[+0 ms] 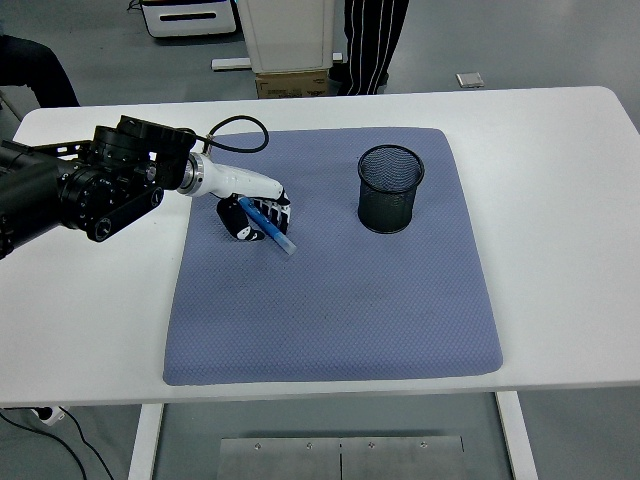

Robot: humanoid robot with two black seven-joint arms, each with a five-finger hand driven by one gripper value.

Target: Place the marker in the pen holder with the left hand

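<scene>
- Head view: white bench [560, 160] carried a blue-grey mat [340, 300] covering most of its middle.
- Left arm [70, 190] came in from the left edge, black at the shoulder end, white at the wrist, with a black cable looping above the wrist.
- Left hand [255, 213] sat low over the mat's upper-left part, fingers [240, 222] curled and loosened around the marker [268, 228].
- Marker was blue, tilted, its upper end inside the hand and its lower end sticking out down-right past the fingers, close to the mat. Could not tell whether the tip touched the mat.
- Holder [390, 188], a black mesh cup, stood upright on the mat's upper-right part, well apart from the hand and to its right. Nothing visible inside it.
- Marker was not in the holder; open mat lay between them.
- Right arm was not in the frame.
- Behind the bench's far edge: a person's legs [370, 45] in dark striped trousers, a cardboard box [292, 85] just left of them, and a white cabinet [285, 30] above the box.
- A dark object [35, 70] showed at the top-left corner; could not make out what it was.
- A small grey item [469, 79] lay on the floor beyond the far edge, right of the legs.
</scene>
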